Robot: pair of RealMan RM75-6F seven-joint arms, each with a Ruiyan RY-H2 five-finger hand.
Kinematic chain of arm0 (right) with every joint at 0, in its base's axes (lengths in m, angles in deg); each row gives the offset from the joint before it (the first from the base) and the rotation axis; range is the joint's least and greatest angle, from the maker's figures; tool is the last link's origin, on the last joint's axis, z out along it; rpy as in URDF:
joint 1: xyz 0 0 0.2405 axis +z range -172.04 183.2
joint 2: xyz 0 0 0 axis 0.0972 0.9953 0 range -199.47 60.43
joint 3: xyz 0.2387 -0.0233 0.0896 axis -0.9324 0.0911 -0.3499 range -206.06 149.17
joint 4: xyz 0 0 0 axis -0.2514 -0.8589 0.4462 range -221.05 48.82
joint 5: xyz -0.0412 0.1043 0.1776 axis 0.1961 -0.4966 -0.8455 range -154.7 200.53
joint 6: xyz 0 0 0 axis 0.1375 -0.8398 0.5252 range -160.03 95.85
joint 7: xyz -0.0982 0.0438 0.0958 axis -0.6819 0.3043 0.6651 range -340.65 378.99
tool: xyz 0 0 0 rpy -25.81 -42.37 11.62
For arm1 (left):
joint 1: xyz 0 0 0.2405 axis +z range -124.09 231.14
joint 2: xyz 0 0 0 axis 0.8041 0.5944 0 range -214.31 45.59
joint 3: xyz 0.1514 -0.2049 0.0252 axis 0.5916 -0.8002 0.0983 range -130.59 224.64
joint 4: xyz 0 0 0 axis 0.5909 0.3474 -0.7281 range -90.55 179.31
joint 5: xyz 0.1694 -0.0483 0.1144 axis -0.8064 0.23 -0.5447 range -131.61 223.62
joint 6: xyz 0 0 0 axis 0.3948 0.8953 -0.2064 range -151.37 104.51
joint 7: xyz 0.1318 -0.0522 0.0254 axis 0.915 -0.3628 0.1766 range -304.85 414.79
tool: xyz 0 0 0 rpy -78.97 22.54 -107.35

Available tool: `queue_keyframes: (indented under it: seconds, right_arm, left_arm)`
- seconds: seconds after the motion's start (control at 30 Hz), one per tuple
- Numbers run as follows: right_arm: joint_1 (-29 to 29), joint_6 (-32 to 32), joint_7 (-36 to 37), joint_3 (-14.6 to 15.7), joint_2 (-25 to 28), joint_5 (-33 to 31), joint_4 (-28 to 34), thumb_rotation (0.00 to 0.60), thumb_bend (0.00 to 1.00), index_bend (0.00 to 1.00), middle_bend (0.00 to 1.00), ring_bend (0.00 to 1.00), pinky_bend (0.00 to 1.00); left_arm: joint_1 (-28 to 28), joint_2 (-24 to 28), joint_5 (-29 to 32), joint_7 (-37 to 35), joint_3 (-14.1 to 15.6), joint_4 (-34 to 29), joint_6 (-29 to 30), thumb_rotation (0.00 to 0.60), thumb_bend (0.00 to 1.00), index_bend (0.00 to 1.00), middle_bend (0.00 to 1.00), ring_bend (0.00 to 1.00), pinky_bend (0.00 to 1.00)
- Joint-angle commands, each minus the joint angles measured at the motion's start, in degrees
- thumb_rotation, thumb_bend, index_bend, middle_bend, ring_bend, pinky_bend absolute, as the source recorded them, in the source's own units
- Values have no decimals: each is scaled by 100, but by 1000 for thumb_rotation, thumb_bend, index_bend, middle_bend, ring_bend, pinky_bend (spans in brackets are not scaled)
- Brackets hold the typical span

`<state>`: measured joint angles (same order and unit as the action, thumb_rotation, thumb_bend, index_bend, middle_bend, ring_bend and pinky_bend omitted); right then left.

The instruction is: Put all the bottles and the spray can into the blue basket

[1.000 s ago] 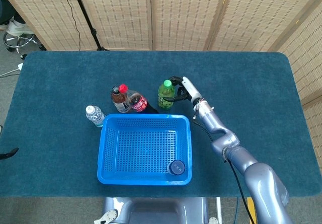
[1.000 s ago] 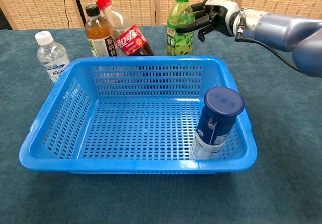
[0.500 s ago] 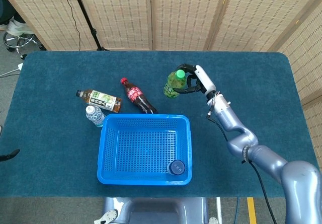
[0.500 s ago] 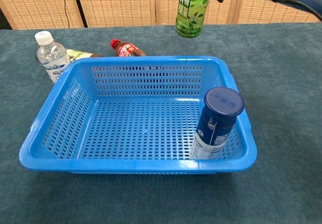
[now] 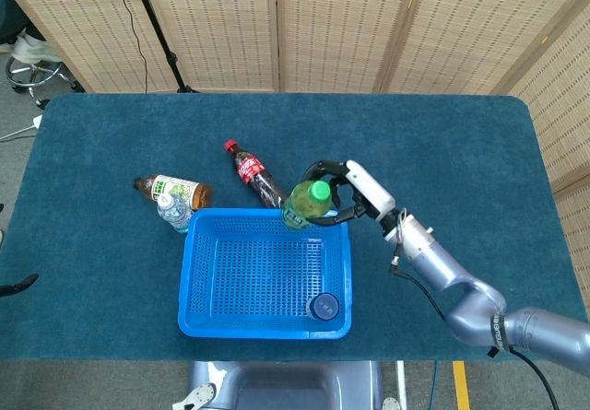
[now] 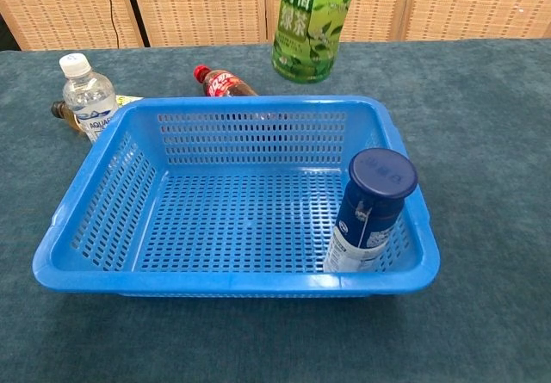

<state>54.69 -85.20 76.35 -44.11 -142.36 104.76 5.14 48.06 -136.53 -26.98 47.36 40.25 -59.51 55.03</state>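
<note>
- One green tea bottle point(image 5: 303, 204) in my right hand point(image 5: 343, 193), fingers wrapped round it, above the blue basket point(image 5: 205, 253) (far rim).
- Spray can point(image 6: 373, 210) stands inside.

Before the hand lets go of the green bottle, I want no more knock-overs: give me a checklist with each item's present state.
1. Right hand grips green bottle: ok.
2. Bottle past the blue basket far rim: cannot tell; it hangs about over that rim.
3. Drop zone free: ok; spray can stands in the near right corner.
4. Cola bottle and tea bottle upright: not ok, both lying down.
5. Water bottle upright: ok.
6. Left hand: ok, still at the table's left edge; cannot tell whether it is open, most of it not visible.
</note>
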Motion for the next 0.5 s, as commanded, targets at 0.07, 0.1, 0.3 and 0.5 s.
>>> queue_keyframes:
  seconds: [0.07,0.1,0.3,0.5]
  right_arm:
    - [-49,180,-298,298,-74,139,223,600,759,567,631,591,717]
    - [-46,239,-380,378,-132,161,220,600,759,567,631,591,717]
    - [-55,526,-724,770,-278,306,93,600,759,564,628,583,706]
    - [-134,435,-1708,1025,-213,570,-315,600,403,373,341,240,354]
  left_arm:
    - [16,0,-19,-11,12,1,24,600,63,0,0,0,0]
    - [18,1,-30,-18,18,2,24,600,63,0,0,0,0]
    - [32,13,-84,-75,38,13,38,600,63,0,0,0,0]
    - [36,3,-109,-73,45,14,61,600,63,0,0,0,0]
